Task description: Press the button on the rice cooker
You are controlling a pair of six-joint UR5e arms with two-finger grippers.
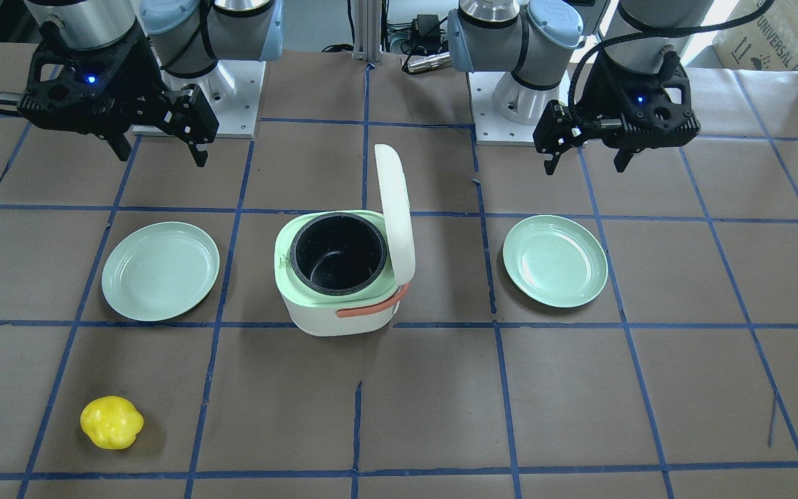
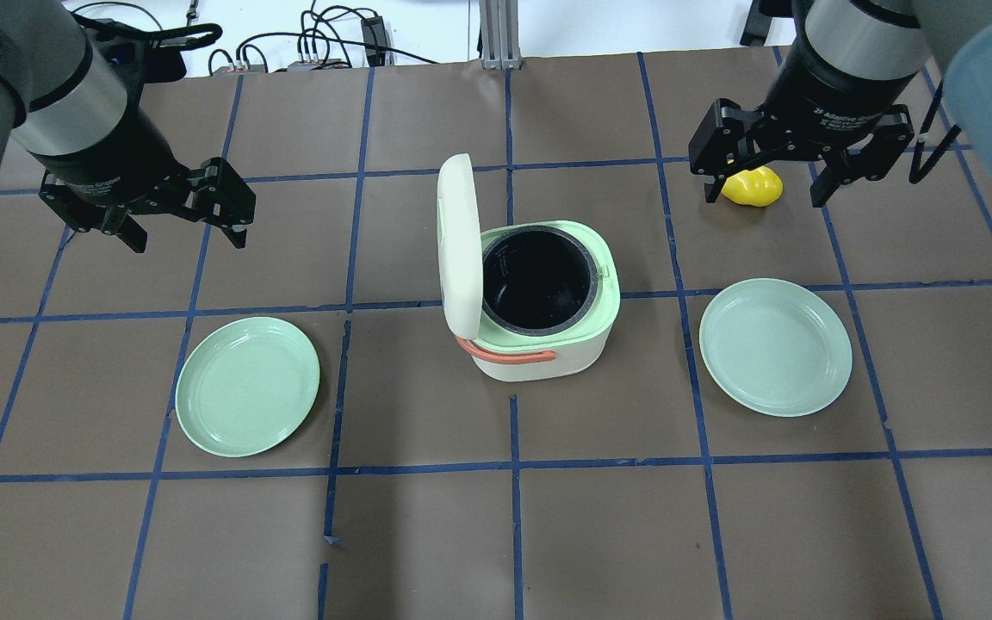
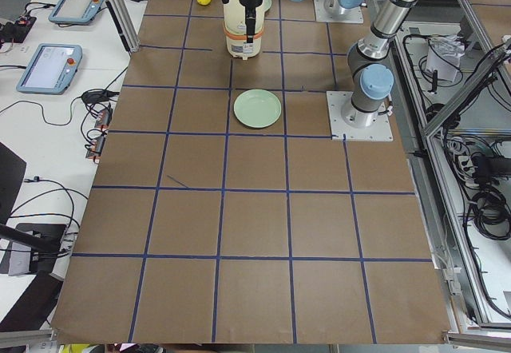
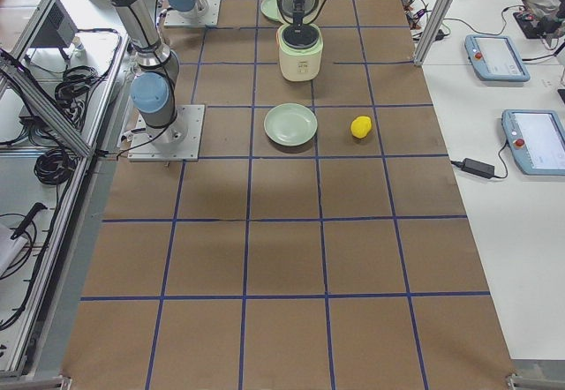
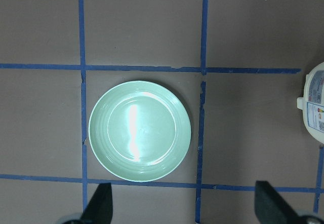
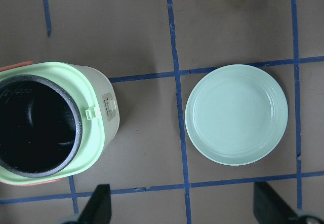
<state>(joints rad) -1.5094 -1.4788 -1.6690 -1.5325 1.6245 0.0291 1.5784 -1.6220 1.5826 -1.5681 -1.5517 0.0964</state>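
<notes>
The white and pale-green rice cooker [image 1: 337, 291] [image 2: 539, 357] stands mid-table with its lid [image 2: 458, 241] swung upright and the black inner pot showing. A small latch tab [image 6: 90, 113] sits on its green rim; I can make out no other button. My left gripper [image 2: 186, 237] [image 1: 586, 166] hangs open and empty, high above the table to the cooker's left. My right gripper [image 2: 763, 196] [image 1: 162, 156] hangs open and empty to its right. The cooker's edge shows in the left wrist view [image 5: 314, 107].
A green plate [image 2: 246, 385] [image 5: 139, 131] lies left of the cooker and another [image 2: 776, 344] [image 6: 236, 113] lies right of it. A yellow fruit-like object [image 2: 754, 187] [image 1: 111, 421] lies beyond the right plate.
</notes>
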